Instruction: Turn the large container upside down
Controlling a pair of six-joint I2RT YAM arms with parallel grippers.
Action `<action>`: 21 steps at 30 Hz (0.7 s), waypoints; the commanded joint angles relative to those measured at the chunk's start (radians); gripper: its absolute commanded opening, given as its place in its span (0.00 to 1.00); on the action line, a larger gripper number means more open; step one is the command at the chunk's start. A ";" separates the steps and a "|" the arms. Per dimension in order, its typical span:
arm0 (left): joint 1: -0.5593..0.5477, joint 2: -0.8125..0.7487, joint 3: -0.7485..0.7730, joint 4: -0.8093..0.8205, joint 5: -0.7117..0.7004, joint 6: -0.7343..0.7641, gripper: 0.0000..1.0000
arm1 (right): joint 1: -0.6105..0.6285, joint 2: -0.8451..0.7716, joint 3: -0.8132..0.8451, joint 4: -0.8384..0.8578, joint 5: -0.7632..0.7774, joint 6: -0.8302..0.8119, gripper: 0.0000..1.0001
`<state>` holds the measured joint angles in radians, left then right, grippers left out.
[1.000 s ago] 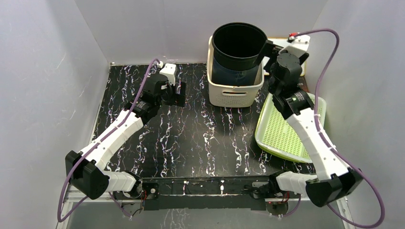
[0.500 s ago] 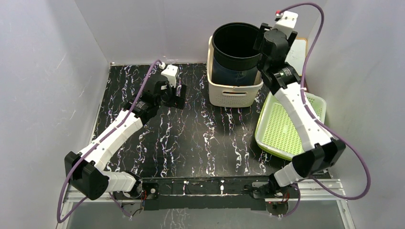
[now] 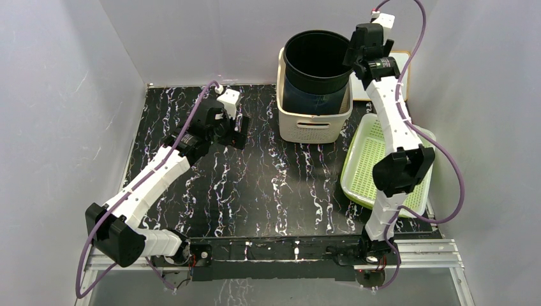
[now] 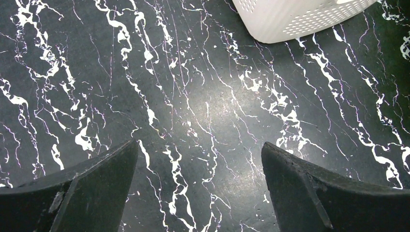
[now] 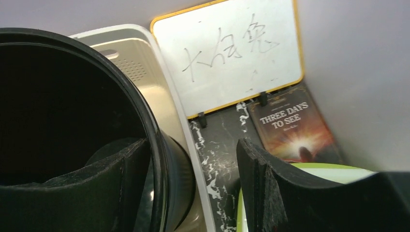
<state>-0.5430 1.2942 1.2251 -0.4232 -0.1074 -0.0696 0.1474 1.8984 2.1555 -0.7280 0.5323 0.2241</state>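
Since half a second ago the right arm is standing taller, its elbow drawn in over the green tray, and the right gripper is sitting lower at the rim of the large container. That black container is standing upright, mouth up, inside the white basket. The right jaws are gaping apart and straddling its wall: one finger is reaching inside the dark interior, the other is hanging outside with a gap showing between it and the rim. Beyond those fingers a whiteboard is leaning on the wall and a book is lying just below it. The left gripper is hovering with fingers spread wide, holding nothing, the marbled table beneath it and the basket's corner ahead to its right.
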 commanded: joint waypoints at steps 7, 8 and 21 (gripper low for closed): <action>-0.004 -0.033 0.006 -0.006 0.015 0.015 0.98 | -0.059 -0.074 -0.070 0.016 -0.230 0.061 0.57; -0.005 -0.032 0.004 -0.006 0.015 0.014 0.98 | -0.059 -0.073 -0.069 0.017 -0.239 0.060 0.56; -0.004 -0.048 -0.024 -0.001 -0.002 0.014 0.98 | -0.059 -0.084 -0.067 0.038 -0.331 0.095 0.00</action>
<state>-0.5430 1.2934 1.2129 -0.4213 -0.1036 -0.0658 0.0925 1.8755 2.0846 -0.7238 0.2260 0.3046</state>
